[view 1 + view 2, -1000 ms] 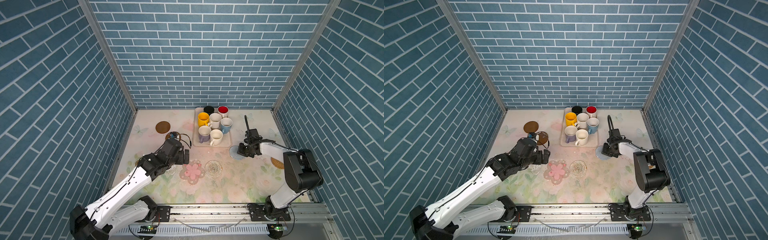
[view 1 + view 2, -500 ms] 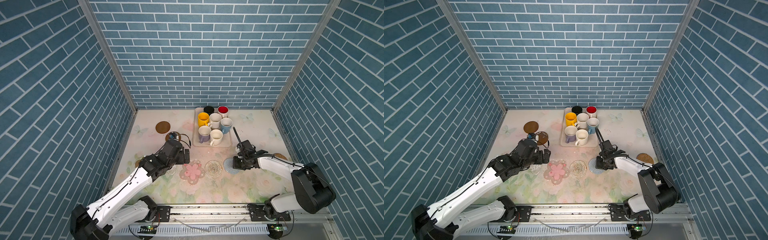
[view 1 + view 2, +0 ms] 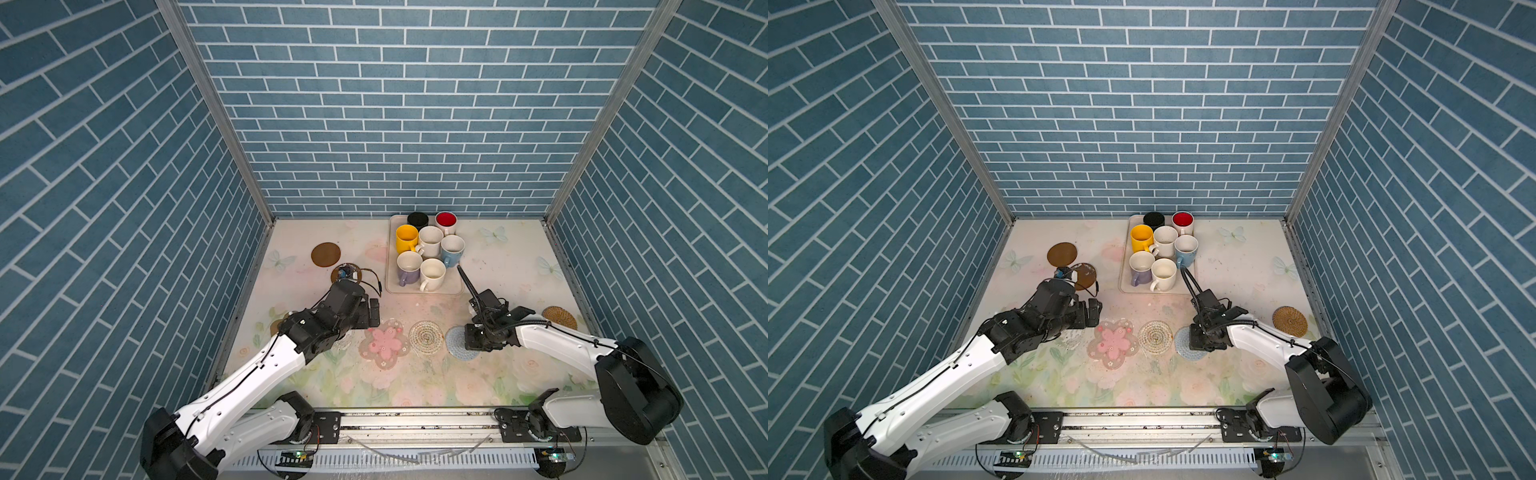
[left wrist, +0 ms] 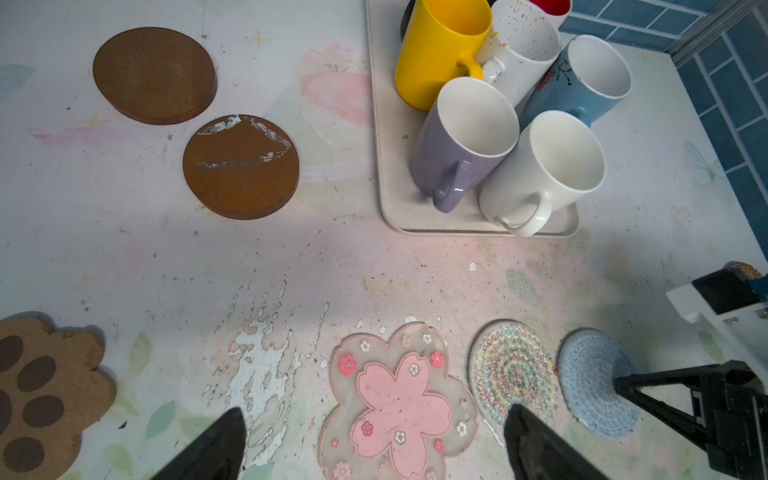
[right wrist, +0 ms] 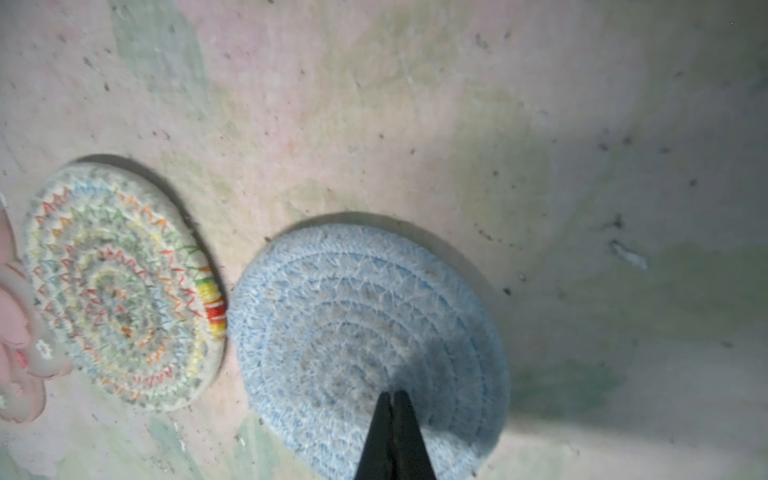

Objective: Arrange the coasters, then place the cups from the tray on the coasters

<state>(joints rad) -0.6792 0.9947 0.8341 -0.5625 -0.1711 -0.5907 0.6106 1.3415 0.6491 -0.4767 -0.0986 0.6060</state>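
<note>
Several cups, among them a yellow one (image 3: 406,237) and a lavender one (image 3: 409,266), stand in the beige tray (image 3: 428,289) at the back. The pink flower coaster (image 3: 384,343), white woven coaster (image 3: 426,337) and light blue woven coaster (image 3: 455,343) lie in a row in front. My right gripper (image 5: 392,395) is shut, and its tips press down on the light blue coaster (image 5: 365,332). My left gripper (image 4: 374,411) hangs open above the flower coaster (image 4: 399,407), holding nothing.
Two brown discs (image 4: 154,75) (image 4: 241,166) lie left of the tray. The brown paw coaster (image 4: 45,399) sits near the left wall, partly under my left arm. A tan woven coaster (image 3: 559,318) lies by the right wall. Brick walls close in three sides.
My right gripper, still shut, has slid the light blue coaster from beside the tray's front right corner forward and left, up next to the white woven one. The left arm has barely moved.
</note>
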